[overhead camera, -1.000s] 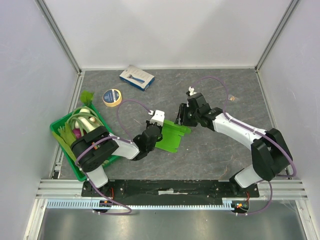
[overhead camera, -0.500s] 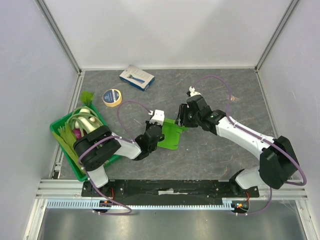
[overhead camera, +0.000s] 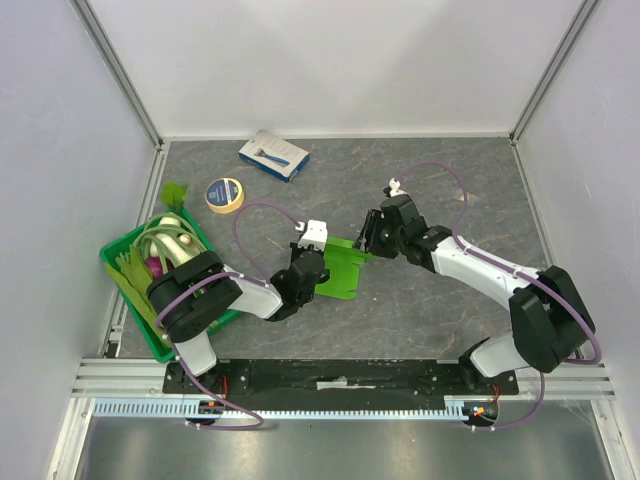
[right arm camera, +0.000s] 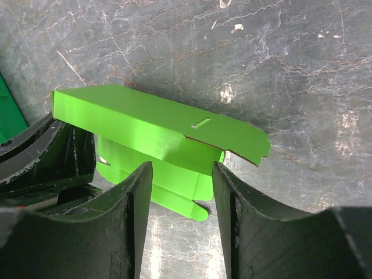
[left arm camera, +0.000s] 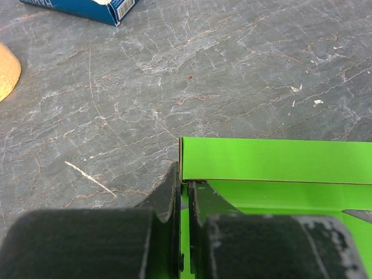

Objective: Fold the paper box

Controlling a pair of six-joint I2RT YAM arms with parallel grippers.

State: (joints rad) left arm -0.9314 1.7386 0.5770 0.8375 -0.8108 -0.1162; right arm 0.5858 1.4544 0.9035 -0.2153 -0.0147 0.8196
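The paper box [overhead camera: 338, 270] is bright lime-green card, partly folded, lying on the grey table between the two arms. My left gripper [overhead camera: 311, 263] is shut on the box's left edge. In the left wrist view its fingers [left arm camera: 185, 187] pinch a thin green wall, with a folded panel [left arm camera: 273, 159] just ahead. My right gripper [overhead camera: 367, 238] is open at the box's far right corner. In the right wrist view its fingers [right arm camera: 181, 172] straddle the lower flaps, under a raised slotted panel [right arm camera: 151, 123]. The card touches neither finger visibly.
A green crate [overhead camera: 130, 300] with vegetables stands at the left edge, next to the left arm. A yellow tape roll [overhead camera: 224, 194] and a blue-and-white carton [overhead camera: 273, 155] lie at the back left. The carton's corner [left arm camera: 81, 7] also shows in the left wrist view.
The right gripper has shifted slightly to the right and back. The box's right flap has come up, so the box looks narrower. The left gripper has kept its grip.
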